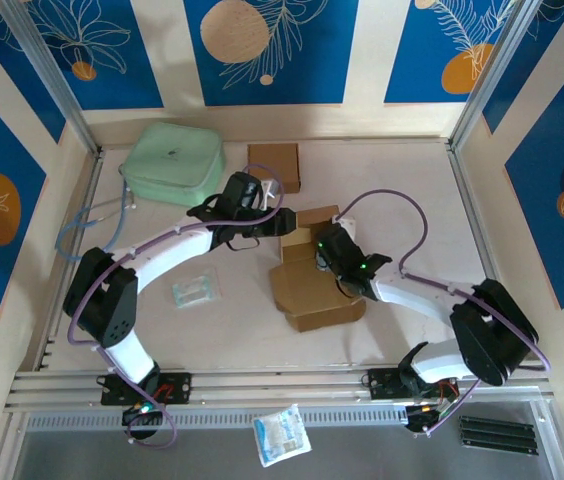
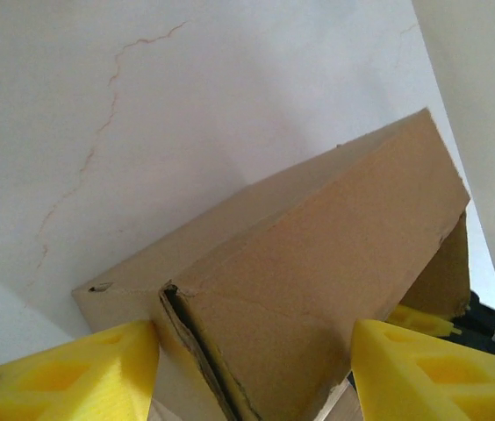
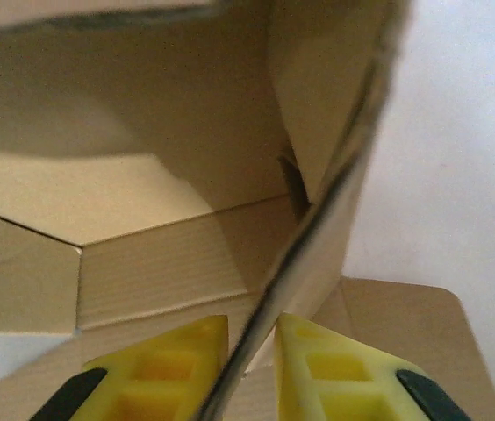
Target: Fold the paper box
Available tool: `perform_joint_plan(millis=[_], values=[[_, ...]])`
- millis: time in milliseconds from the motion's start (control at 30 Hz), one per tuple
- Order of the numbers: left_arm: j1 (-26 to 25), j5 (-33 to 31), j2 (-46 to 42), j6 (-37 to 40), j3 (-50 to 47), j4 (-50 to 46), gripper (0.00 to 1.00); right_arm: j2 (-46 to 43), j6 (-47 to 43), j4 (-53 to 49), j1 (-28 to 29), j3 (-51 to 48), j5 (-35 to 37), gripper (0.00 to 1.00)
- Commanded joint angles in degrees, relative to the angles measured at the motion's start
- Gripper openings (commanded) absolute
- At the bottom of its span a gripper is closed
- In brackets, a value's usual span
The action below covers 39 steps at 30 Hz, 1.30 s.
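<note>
The brown paper box lies partly folded in the middle of the table. My left gripper reaches its far end from the left. In the left wrist view its yellow fingers stand wide, one pressed on each side of the box's folded end wall, so the left gripper holds that wall. My right gripper is over the box's inside. In the right wrist view an upright flap runs edge-on between the fingers of the right gripper, whose jaws are slightly apart around it.
A mint green pouch and a small brown cardboard piece sit at the back. A clear plastic bag lies left of the box. A white packet rests in front of the rails. A blue cable trails at the left wall.
</note>
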Motion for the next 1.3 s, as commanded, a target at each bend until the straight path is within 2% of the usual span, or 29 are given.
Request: perform_joint_plan(millis=[0,100,233,400,500,600,667,800,933,1133,1267], values=[[-0.04,0.12,-1.01,1.92,-1.85,-0.48,0.59,2.32,-6.66,10.05,0.39,1.08,-2.89,0.23],[-0.01,-0.09,-0.73,2.52,-2.29,-0.61,0.6,3.26,-10.56,10.57,-0.68,1.71,-6.68,0.32],[-0.02,-0.78,-0.11,2.43,-2.48,-0.36,0.6,-0.08,-15.35,8.41,-4.22,1.57,-19.97,0.51],[-0.03,-1.04,0.4,2.95,-2.12,-0.66,0.6,-9.1,-23.29,0.35,-7.74,0.88,-34.93,0.56],[-0.03,-1.38,0.43,3.21,-1.71,-0.86,0.6,-15.14,-26.8,-4.11,-8.58,0.65,-38.14,0.59],[-0.06,-1.05,0.52,3.12,-1.34,-0.77,0.59,-20.2,-28.23,-7.28,-9.57,0.43,-38.35,0.59],[-0.02,-1.05,0.49,3.06,-1.26,-0.85,0.59,-22.97,-28.16,-6.76,-10.59,-0.87,-34.83,0.59],[-0.04,-1.16,0.44,3.36,-1.06,-1.05,0.59,-24.65,-26.25,-6.13,-16.6,-3.01,-30.94,0.58],[-0.05,-1.11,0.19,3.13,-1.24,-0.82,0.59,-23.16,-23.16,-5.36,-23.31,-4.29,-35.1,0.58],[-0.09,-1.17,0.33,3.27,-1.25,-0.73,0.59,-14.36,-23.04,-1.56,-31.08,-4.49,-47.87,0.53],[-0.06,-1.05,0.52,3.32,-0.94,-0.9,0.59,-6.47,-24.08,-1.06,-31.51,-0.94,-51.27,0.49]])
